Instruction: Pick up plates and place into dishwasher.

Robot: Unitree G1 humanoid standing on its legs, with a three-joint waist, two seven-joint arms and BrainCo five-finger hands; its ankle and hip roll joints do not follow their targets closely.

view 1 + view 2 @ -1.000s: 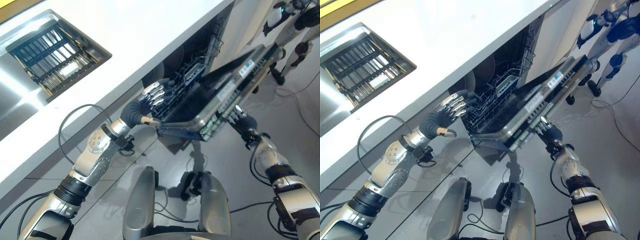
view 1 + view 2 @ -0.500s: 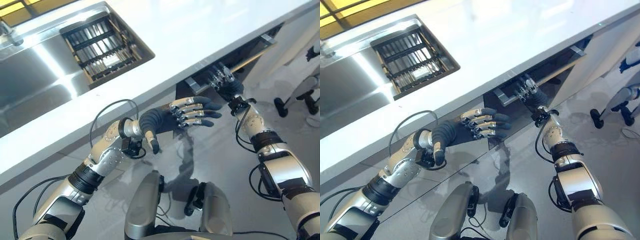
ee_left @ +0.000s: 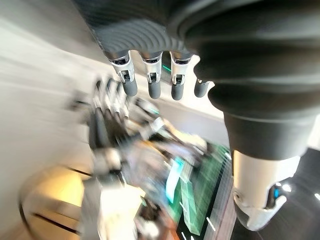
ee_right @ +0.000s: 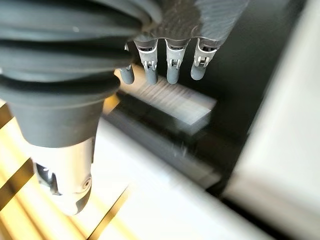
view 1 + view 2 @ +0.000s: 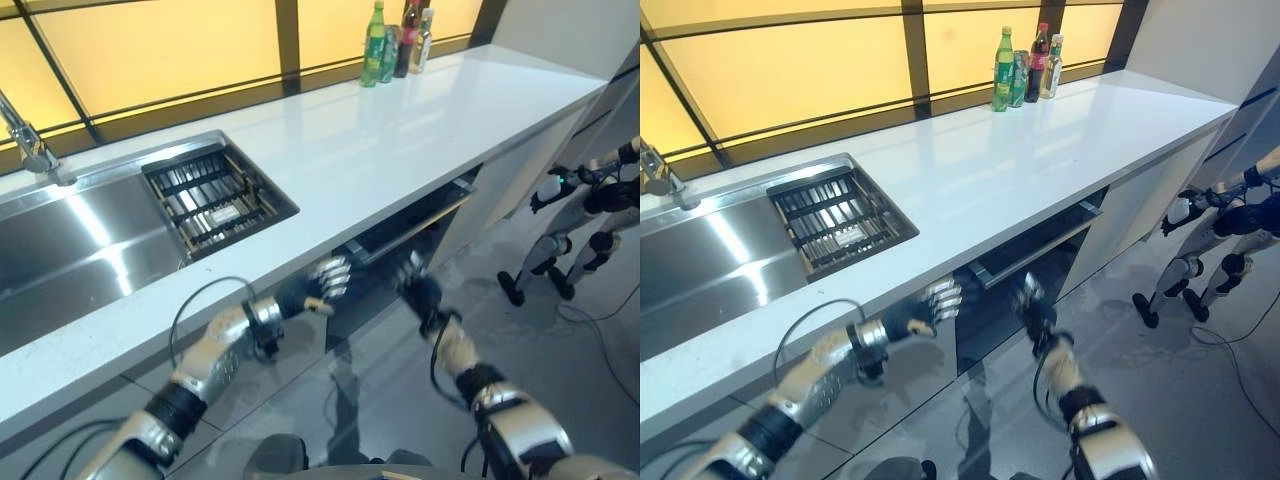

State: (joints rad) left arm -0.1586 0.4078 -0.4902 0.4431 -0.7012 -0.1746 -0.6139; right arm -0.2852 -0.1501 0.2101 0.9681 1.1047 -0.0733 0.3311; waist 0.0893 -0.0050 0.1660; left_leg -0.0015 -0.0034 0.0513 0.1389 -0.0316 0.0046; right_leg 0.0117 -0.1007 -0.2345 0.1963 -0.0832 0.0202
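Note:
The dishwasher door point(image 5: 985, 315) stands almost upright under the white counter point(image 5: 400, 120), with a dark gap above its silver handle bar point(image 5: 1032, 248). My left hand point(image 5: 322, 288) is held in front of the door's left part, fingers straight and holding nothing. Just below the handle bar hangs my right hand point(image 5: 418, 290), open and empty as well. In the right wrist view its straight fingers point(image 4: 172, 67) point at the handle bar point(image 4: 172, 102). The left wrist view has my left fingers point(image 3: 150, 82) extended, with the right hand point(image 3: 107, 127) blurred beyond them.
A steel sink point(image 5: 60, 240) with a dark drain rack point(image 5: 215, 195) and a faucet point(image 5: 25, 140) lies at the counter's left. Several bottles point(image 5: 395, 45) stand at the far back. Another robot point(image 5: 580, 210) stands on the grey floor to the right.
The camera has swung up to take in the whole counter. The dishwasher door went from lowered to nearly upright. My right hand has come off its top edge and sits higher.

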